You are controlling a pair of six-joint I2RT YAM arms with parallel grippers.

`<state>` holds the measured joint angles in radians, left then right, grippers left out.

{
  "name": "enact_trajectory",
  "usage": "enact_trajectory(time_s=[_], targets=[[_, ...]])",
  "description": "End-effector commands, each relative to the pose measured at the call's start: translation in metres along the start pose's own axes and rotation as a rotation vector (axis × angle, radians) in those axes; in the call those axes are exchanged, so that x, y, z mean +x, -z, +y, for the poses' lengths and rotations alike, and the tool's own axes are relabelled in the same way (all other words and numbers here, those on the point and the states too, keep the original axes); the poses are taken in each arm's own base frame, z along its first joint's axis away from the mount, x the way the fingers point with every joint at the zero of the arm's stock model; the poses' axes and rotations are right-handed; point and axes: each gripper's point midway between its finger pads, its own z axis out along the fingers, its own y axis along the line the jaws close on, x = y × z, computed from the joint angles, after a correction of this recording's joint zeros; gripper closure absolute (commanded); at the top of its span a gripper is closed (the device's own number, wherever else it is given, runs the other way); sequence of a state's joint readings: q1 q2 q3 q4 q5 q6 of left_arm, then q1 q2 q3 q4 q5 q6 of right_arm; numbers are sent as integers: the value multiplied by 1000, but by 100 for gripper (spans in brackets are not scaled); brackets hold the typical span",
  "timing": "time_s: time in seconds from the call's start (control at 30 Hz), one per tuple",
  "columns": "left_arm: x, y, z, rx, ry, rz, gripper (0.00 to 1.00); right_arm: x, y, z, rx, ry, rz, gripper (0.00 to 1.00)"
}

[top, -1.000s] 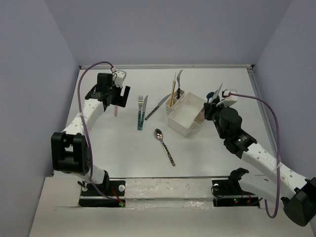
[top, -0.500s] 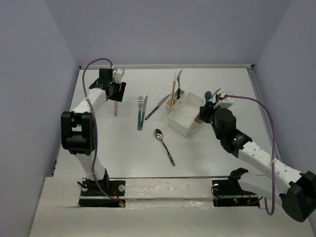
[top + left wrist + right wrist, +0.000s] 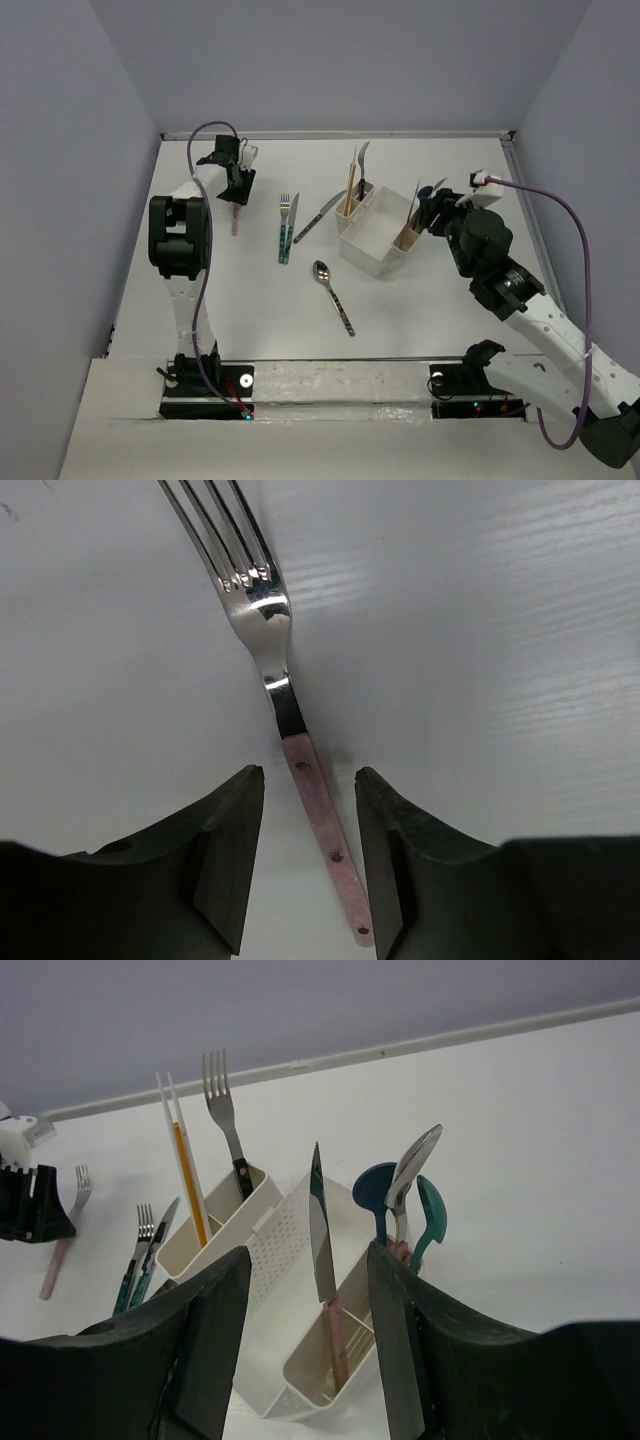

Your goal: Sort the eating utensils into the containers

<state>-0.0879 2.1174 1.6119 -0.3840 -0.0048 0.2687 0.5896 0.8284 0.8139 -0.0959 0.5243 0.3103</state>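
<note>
From overhead, the left hand (image 3: 236,183) is stretched out to about 10 o'clock on the tabletop (image 3: 250,300), right over the pink-handled fork (image 3: 236,217). The caddy (image 3: 375,240) sits near 1 o'clock, with the right hand (image 3: 428,212) at its 3 o'clock end. A teal-handled fork and knife (image 3: 287,232), a second knife (image 3: 318,217) and a patterned spoon (image 3: 334,296) lie loose between them, not yet sorted. Through the left wrist camera, the hand is wide, one finger on each side of the fork's pink handle and neither touching it, the tines pointing to 12 o'clock. I'd call this the grasp of that fork. The handle lies flat and thin, so the pads must get right down to the tabletop and close squarely before any lift toward the caddy. Through the right wrist camera, that hand is wide too. The pink-handled knife (image 3: 322,1250) stands blade-up in the near end slot, apart from both fingers, with spoons (image 3: 415,1170) just beside it at 3 o'clock. The chopsticks (image 3: 180,1160) are in the far slot. It looks delivered, so that hand only needs to rise clear without nudging the blade.
</note>
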Motion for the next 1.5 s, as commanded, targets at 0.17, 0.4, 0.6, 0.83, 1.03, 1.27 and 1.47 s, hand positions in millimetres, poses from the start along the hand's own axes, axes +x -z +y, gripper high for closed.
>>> enact_trajectory(time_s=[0.17, 0.4, 0.6, 0.83, 1.03, 1.27, 1.47], targets=[[48, 4, -23, 121, 33, 137, 58, -39, 16, -2, 1, 7, -57, 44], [51, 5, -19, 153, 59, 145, 95, -51, 16, 4, -16, 15, -71, 44], [5, 45, -22, 237, 70, 7, 100, -68, 16, 22, -84, 23, -84, 44], [-136, 219, -33, 389, -8, -530, 100, -106, 21, 96, -399, 28, -52, 29], [-149, 324, -94, 497, -128, -776, 100, -121, 7, 167, -626, -61, 14, 0], [-147, 364, -148, 628, -149, -794, 100, -135, 0, 224, -741, -101, -5, 0], [-151, 372, -166, 637, -171, -801, 100, -122, -11, 251, -808, -237, 33, 2]])
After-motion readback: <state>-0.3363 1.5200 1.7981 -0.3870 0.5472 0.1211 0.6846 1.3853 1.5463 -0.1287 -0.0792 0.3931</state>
